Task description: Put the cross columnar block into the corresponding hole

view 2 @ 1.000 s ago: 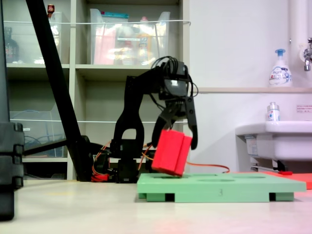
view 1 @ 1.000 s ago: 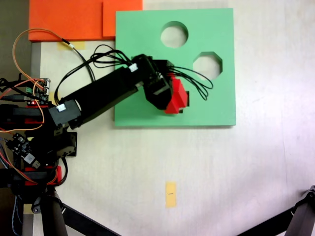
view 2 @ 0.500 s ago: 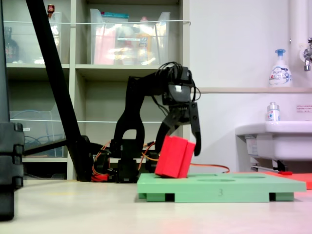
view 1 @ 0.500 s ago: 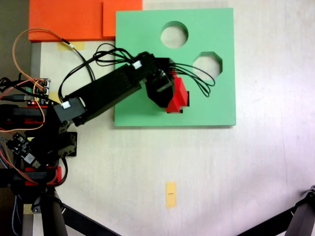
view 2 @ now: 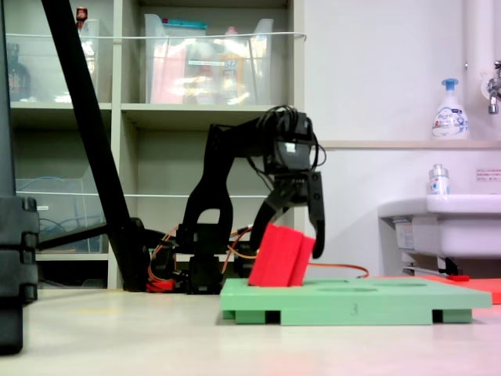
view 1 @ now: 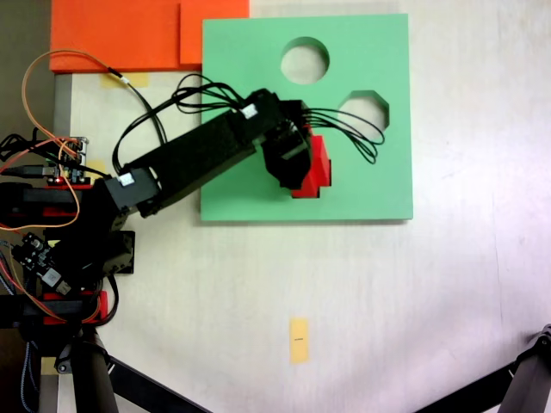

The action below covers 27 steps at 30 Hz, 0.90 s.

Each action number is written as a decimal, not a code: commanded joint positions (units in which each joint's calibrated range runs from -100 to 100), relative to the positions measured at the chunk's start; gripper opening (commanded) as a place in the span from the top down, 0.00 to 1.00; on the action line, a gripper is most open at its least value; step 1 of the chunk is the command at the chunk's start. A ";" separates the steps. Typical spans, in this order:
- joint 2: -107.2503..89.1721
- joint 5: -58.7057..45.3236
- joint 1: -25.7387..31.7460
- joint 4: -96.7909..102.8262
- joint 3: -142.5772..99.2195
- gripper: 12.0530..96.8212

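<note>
Since a second ago the cross columnar block (view 2: 280, 255) has come down: it hung tilted above the green board (view 2: 368, 301), and its lower end now meets the board surface, leaning toward 1 o'clock in the side fixed view. In the top fixed view the block (view 1: 317, 165) has shifted slightly toward 2 o'clock and sits over the corresponding hole (view 1: 315, 191), a sliver of dark cutout showing at its 6 o'clock edge; whether it has entered the hole cannot be told. The hand (view 2: 291, 233) straddles the block's upper end, jaws spread to either side and touching it, so gripping the block. Arm reaches from its base at 9 o'clock on the bench (view 1: 387, 301) across the board's edge, wrist bent downward, hand pointing down. Round cutout (view 1: 305, 60) and octagonal cutout (view 1: 368, 107) lie at 12 and 1 o'clock of the block.
</note>
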 commanded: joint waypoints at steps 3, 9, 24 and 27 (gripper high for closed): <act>1.70 -1.51 0.34 3.55 2.97 0.71; 3.51 -3.03 0.34 3.46 2.97 0.71; -0.12 -2.98 -0.24 -0.59 0.18 0.31; -3.19 -3.03 -0.49 -0.49 -2.21 0.24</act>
